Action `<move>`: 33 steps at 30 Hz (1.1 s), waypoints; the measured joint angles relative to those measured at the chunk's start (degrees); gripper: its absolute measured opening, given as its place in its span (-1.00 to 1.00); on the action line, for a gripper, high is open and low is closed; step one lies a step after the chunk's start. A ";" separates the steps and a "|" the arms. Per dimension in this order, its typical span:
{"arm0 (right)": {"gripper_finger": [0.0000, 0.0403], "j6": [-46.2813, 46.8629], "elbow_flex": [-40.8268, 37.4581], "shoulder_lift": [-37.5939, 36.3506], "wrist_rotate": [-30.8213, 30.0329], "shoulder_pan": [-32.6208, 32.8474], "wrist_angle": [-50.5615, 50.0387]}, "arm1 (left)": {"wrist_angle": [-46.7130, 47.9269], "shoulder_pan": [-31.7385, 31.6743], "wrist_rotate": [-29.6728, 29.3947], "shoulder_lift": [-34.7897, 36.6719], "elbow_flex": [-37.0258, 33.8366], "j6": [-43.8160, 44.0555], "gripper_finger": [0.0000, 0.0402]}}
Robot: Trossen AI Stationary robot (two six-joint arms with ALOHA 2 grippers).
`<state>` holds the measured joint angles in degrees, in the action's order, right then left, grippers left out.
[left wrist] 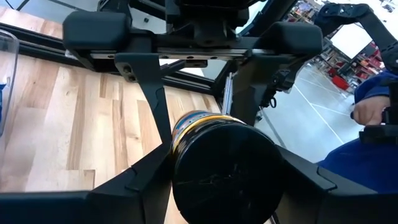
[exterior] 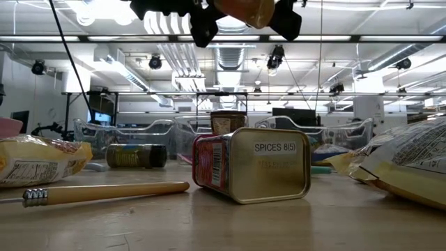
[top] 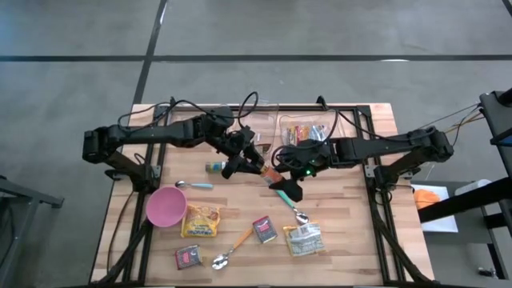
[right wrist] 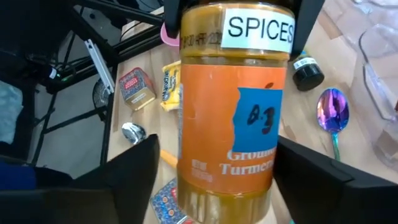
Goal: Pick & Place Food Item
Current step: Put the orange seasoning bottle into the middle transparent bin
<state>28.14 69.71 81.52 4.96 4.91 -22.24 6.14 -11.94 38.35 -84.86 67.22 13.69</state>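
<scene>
An orange turmeric jar point(right wrist: 233, 112), labelled SPICES, with a black lid, hangs high over the table's middle point(top: 268, 170) between my two grippers. My left gripper point(left wrist: 224, 124) comes from the table's left and is shut on the jar's lid end. My right gripper point(right wrist: 230, 180) comes from the right. It is open, with one finger on either side of the jar's bottom half. Table shows between one finger point(right wrist: 134, 171) and the jar. Whether the other finger point(right wrist: 323, 177) touches the jar, I cannot tell. The low view shows the jar point(exterior: 244, 8) at its top edge. My left gripper pinches the jar at its black lid end point(left wrist: 224, 171) between its two fingers, one on each side. The fingers come nearly level from the table's left and lie along the jar, with the lid facing the wrist. The jar is lifted clear, its bottom end toward my right gripper.
On the table lie a pink bowl point(top: 166, 206), a yellow packet point(top: 200, 220), two spice tins point(top: 265, 230) point(top: 190, 256), a wooden-handled spoon point(top: 232, 250), a pale packet point(top: 304, 240), a small dark-lidded jar point(top: 216, 166) and teal-handled spoons point(top: 194, 185). A clear tray point(top: 304, 128) stands at the back.
</scene>
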 joint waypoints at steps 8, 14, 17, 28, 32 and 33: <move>0.65 1.67 0.00 0.00 -0.17 0.00 -0.09 | 0.81 -0.04 -0.26 0.00 0.00 1.35 0.09; 0.65 1.79 0.00 -0.40 -0.48 -0.04 -1.28 | 1.61 -0.15 -1.17 0.40 0.09 1.41 0.09; 0.65 2.35 0.02 -0.60 -2.26 -0.02 -3.53 | 1.60 -0.21 -1.32 0.95 0.09 1.55 0.09; 0.65 3.87 0.17 -1.94 -5.23 -0.04 -5.70 | 1.93 -1.99 -3.70 2.64 0.37 4.98 0.09; 0.65 4.84 0.20 -4.43 -8.81 -0.05 -9.18 | 4.44 -3.51 -3.99 2.69 0.37 6.70 0.09; 0.65 5.07 0.20 -5.20 -9.88 -0.04 -10.29 | 4.81 -3.91 -4.05 2.69 0.37 6.98 0.09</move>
<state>33.21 69.91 76.32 -4.92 4.86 -32.52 10.94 -15.86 34.30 -82.17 67.59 20.67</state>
